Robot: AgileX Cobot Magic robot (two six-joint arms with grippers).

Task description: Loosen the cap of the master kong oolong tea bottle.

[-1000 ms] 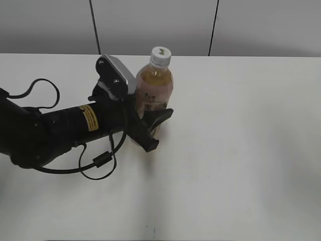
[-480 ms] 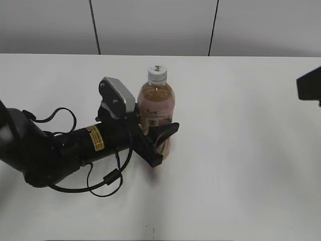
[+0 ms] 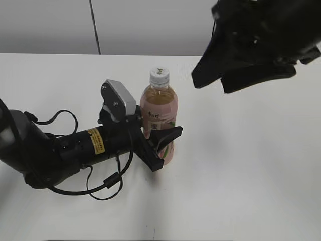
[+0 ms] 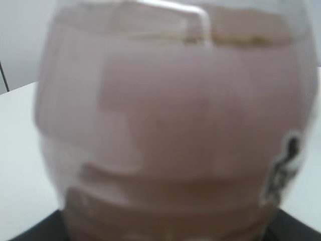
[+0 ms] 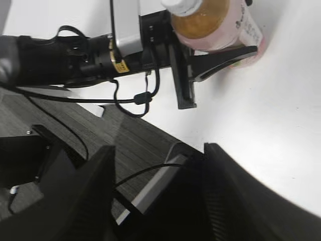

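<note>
Arm of matte black plastic, with a yellow sticker and looped black cables, lying low across the left of the white tabletop (image 3: 261, 201). At its end the left gripper (image 3: 161, 143) clamps its two black wedge-shaped fingers (image 3: 168, 136) on the lower body of the master kong oolong tea bottle (image 3: 159, 118), a slim clear plastic bottle of pale amber-pink tea with a pink label carrying a white strip of black characters; one finger crosses the near side of the label, the other lies behind. The bottle stands upright near the middle of the table. The cap (image 3: 159, 76), a small round white ribbed plastic screw cap, sits on the neck with nothing touching it. In the left wrist view the blurred pink label (image 4: 170, 125) fills the frame, with the liquid line just above it. At upper right, the right gripper (image 3: 220, 75), glossy black and bulky, hangs above and to the right of the cap, apart from it; in the right wrist view its two broad dark fingers (image 5: 75, 196) stand spread apart. Half a second earlier only a corner of this gripper showed at the right edge; bottle and left gripper have also shifted slightly nearer and rightward.
</note>
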